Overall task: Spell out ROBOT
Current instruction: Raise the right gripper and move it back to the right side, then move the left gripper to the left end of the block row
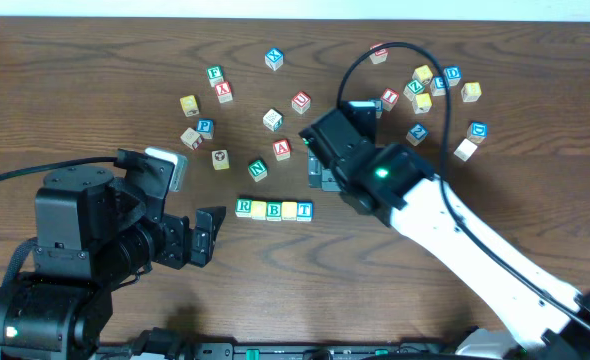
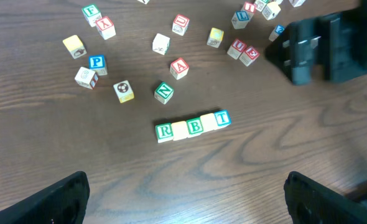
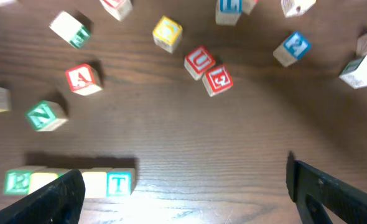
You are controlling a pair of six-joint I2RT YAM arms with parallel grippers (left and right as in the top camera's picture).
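Overhead looks down at a slant; both wrist views, lower, share the lettered row.

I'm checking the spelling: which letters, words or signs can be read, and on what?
"R": R cube, row's left end.
"B": B cube, row's middle.
"T": T cube, row's right end.
"N": N cube.
"A": A cube.
"U": U cube.
"E": E cube.
"U": second U cube.
"P": P cube.
"F": F cube.
Two yellow cubes: no letter visible. Others: some legible, some too blurred.
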